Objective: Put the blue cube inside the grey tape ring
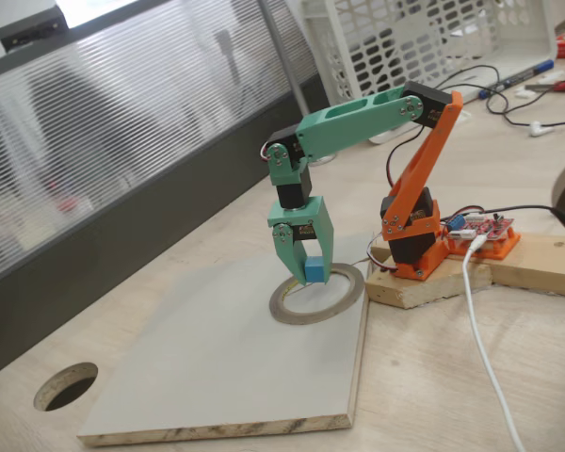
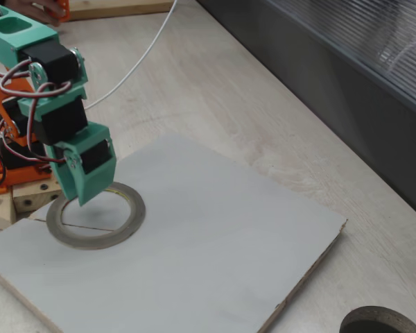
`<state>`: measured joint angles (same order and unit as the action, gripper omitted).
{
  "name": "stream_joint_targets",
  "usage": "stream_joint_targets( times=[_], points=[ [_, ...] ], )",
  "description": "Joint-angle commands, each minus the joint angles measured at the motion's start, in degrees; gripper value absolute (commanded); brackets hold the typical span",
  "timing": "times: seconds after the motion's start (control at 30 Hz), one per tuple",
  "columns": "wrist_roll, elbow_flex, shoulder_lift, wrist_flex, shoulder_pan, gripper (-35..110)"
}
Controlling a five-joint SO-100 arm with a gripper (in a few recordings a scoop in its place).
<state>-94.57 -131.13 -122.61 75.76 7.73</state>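
In a fixed view, the small blue cube [image 1: 314,271] sits between the green fingers of my gripper [image 1: 307,273], which is shut on it. The gripper points down and holds the cube just over the hollow centre of the grey tape ring [image 1: 292,314], near the ring's far rim. The ring lies flat on a grey board. In the other fixed view, the green gripper [image 2: 81,199] hangs over the far-left part of the tape ring [image 2: 97,240], and its body hides the cube.
The grey board [image 1: 217,367] lies on the wooden table. A round dark hole [image 1: 66,386] is cut into the tabletop off the board's corner. The arm's orange base stands on a wooden block [image 1: 433,287], with a white cable [image 1: 480,348] trailing beside it. A dark partition runs behind.
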Motion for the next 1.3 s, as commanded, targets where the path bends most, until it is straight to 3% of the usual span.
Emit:
stream_joint_targets(
  times=[0.0, 1.03, 1.13, 1.27],
  points=[
    [-1.05, -0.35, 1.67, 0.09, 0.44, 2],
    [-1.05, -0.35, 0.88, 0.97, 0.35, 3],
    [-1.23, -0.35, 0.79, 0.97, 0.35, 10],
    [-1.23, -0.35, 1.49, 1.49, 0.35, 37]
  ],
)
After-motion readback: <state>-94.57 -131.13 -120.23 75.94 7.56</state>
